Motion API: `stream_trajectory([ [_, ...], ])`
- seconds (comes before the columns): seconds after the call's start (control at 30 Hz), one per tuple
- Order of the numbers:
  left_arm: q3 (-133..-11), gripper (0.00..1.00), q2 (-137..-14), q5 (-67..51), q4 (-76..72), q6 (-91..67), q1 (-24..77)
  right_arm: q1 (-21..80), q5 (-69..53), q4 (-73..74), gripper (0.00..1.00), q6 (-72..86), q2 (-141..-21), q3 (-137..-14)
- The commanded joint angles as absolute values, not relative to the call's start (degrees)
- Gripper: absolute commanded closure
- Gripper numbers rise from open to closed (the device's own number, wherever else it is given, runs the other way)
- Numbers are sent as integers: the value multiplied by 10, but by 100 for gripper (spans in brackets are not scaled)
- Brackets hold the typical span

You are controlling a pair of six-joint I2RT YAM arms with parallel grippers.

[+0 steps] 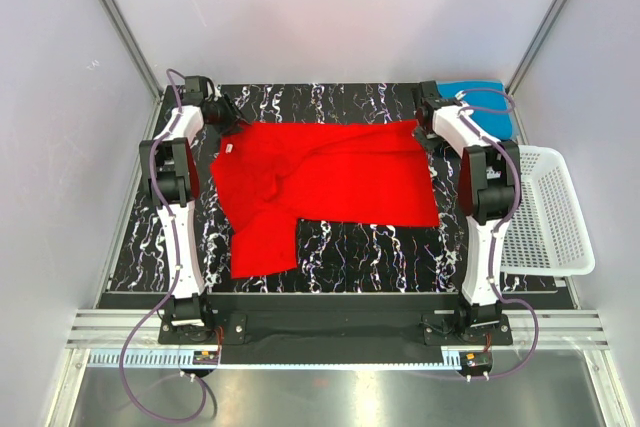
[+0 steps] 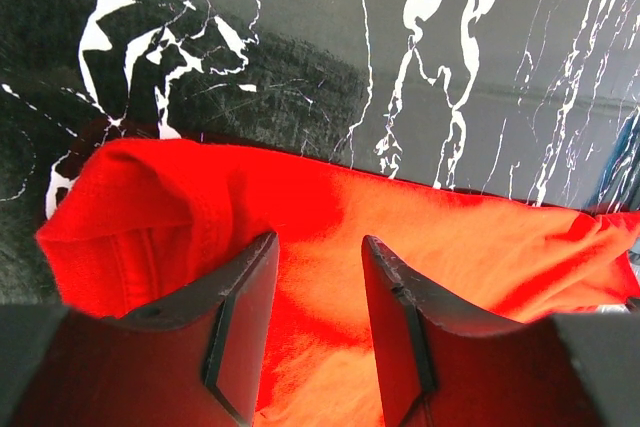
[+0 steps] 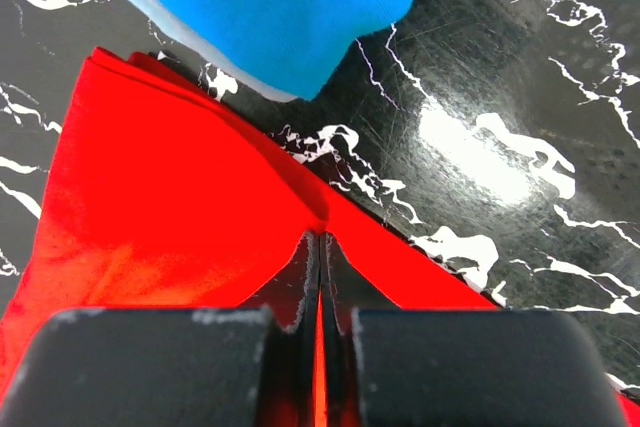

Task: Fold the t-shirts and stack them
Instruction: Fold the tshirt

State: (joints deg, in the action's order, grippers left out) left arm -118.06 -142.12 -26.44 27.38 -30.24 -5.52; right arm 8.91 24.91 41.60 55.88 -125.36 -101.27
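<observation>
The red shirt lies spread on the counter, its far edge pinched tight in the right tool. The left tool gapes wide over the other far corner. A blue shirt sits just beyond the right tool.

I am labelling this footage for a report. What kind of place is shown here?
Probably a robot lab test cell, not a home: plain white panels in metal framing enclose a table with a red shirt, and the left arm and right arm are bolted at its near edge.
</observation>
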Motion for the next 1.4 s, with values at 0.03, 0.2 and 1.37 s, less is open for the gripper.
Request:
stream_trajectory([
  [0.03, -1194, 54, -1446, -243, 291, -293, -57, 84, 264, 403, 100, 544, -1203, -995],
  [0.2, -1195, 53, -1447, -243, 292, -292, -57, 84, 270, 395, 100, 541, -1186, -969],
  [1.37, -1194, 53, -1448, -264, 297, -287, -57, 84, 169, 354, 75, 464, -1179, -986],
])
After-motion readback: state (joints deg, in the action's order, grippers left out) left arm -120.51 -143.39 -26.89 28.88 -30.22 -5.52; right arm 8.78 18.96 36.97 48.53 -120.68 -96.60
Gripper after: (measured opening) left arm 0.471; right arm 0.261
